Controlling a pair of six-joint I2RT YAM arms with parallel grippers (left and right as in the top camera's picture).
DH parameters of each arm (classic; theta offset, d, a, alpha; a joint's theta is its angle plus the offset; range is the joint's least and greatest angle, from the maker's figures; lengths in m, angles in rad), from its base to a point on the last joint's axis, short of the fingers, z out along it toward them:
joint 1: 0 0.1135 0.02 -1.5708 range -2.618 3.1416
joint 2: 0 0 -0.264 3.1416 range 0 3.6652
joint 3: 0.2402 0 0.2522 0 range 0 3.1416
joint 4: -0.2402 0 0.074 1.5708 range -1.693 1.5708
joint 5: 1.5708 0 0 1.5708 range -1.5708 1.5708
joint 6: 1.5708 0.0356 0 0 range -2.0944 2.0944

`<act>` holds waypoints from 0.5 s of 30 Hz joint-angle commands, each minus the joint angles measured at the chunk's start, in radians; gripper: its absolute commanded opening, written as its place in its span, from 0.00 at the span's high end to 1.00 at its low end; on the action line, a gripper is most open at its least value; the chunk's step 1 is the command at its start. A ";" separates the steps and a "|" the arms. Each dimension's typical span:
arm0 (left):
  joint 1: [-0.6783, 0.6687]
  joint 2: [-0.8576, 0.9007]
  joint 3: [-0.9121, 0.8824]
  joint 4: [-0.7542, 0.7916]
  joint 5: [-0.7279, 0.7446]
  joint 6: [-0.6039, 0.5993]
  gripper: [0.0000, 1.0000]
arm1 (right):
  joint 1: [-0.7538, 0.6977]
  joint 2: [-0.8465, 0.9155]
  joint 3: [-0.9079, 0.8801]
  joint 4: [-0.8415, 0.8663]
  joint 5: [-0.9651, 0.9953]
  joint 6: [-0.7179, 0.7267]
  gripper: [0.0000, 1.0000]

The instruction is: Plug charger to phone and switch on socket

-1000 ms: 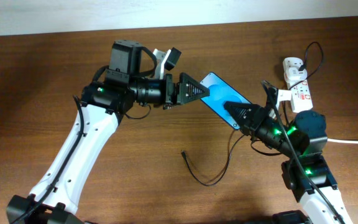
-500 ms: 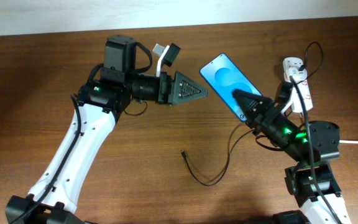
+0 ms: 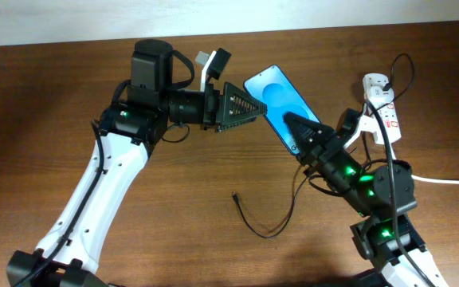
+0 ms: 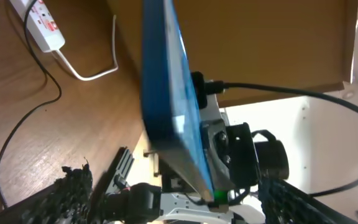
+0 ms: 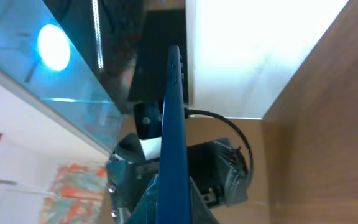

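Phone is off the table, pinched at its near-right end by your right gripper, its long axis running from there toward the far left. Your left gripper points right at that far-left half, jaws spread wide with the phone's edge between them and no grip that I can see. On the wood nearer you than both grippers lies the charger, its tip free; the socket waits far right, so I'd judge only your left arm free to fetch that tip
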 commanded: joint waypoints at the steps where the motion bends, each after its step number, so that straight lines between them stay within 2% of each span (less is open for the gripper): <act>1: 0.005 -0.026 0.019 0.003 -0.038 -0.048 0.12 | 0.070 -0.013 0.011 0.019 0.189 0.023 0.96; 6: 0.005 -0.026 0.019 0.020 -0.079 -0.092 0.16 | 0.163 0.032 0.011 0.027 0.299 0.023 0.96; 13: 0.005 -0.026 0.019 0.101 -0.136 -0.168 0.22 | 0.202 0.133 0.011 0.162 0.307 0.031 0.96; 15: 0.005 -0.026 0.019 0.113 -0.152 -0.178 0.26 | 0.202 0.145 0.011 0.164 0.308 0.045 0.96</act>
